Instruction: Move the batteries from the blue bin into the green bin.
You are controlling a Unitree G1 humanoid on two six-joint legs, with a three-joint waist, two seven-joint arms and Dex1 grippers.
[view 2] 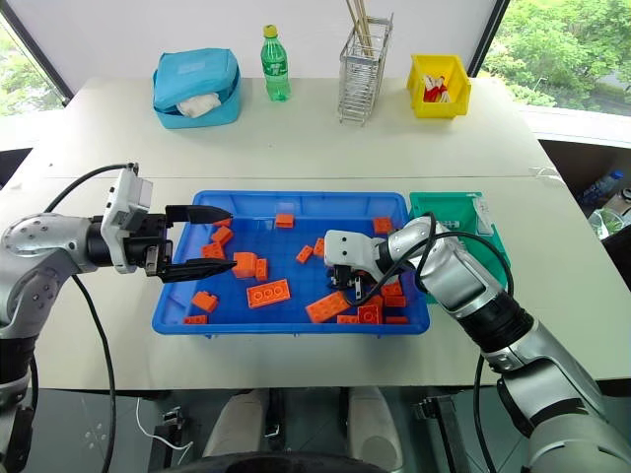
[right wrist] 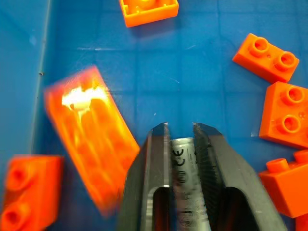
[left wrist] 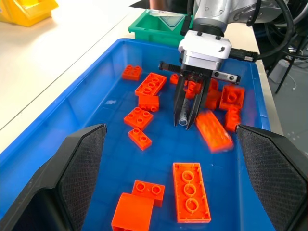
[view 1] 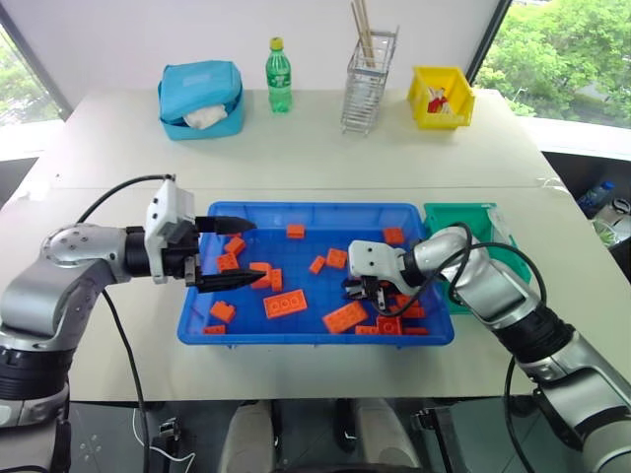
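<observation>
Orange toy bricks (view 1: 285, 304) scattered loose, some overlapping. On far side of table (view 1: 296, 148): light-blue pouch (view 1: 201, 97) at left, green bottle (view 1: 279, 76), wire basket (view 1: 369, 82) with sticks, yellow bin (view 1: 441, 96) at right.

This looks like a robot test room in an office or lab building — a plain pale table (view 1: 296, 158) stands against a white wall between large windows (view 1: 567, 49) with green trees outside. Staged props sit along the table's far edge (a blue pouch (view 1: 201, 97), a green bottle (view 1: 279, 75), a wire holder (view 1: 369, 84), a yellow bin (view 1: 441, 97)), and cables (view 1: 148, 429) trail on the floor.
</observation>
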